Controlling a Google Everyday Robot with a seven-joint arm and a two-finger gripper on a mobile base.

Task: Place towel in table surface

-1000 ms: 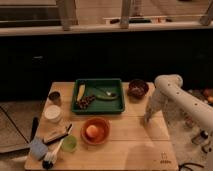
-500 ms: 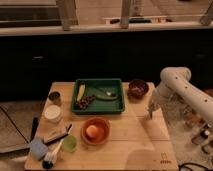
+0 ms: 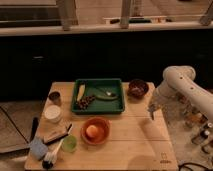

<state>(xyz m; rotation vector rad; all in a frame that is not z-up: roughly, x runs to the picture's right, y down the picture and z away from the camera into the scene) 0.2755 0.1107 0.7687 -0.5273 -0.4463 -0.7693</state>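
I cannot pick out the towel for certain, so its long axis stays unread; the nearest candidate is a blue folded piece at the front-left corner. The wooden table stands before dark cabinets and carries a green tray toward the far edge. My white arm bends down from the right, with the gripper hanging at the right edge. Whether it grasps anything, I cannot tell.

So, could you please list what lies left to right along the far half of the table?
Metal cup, green tray, dark bowl, then the tool at the table's right edge.
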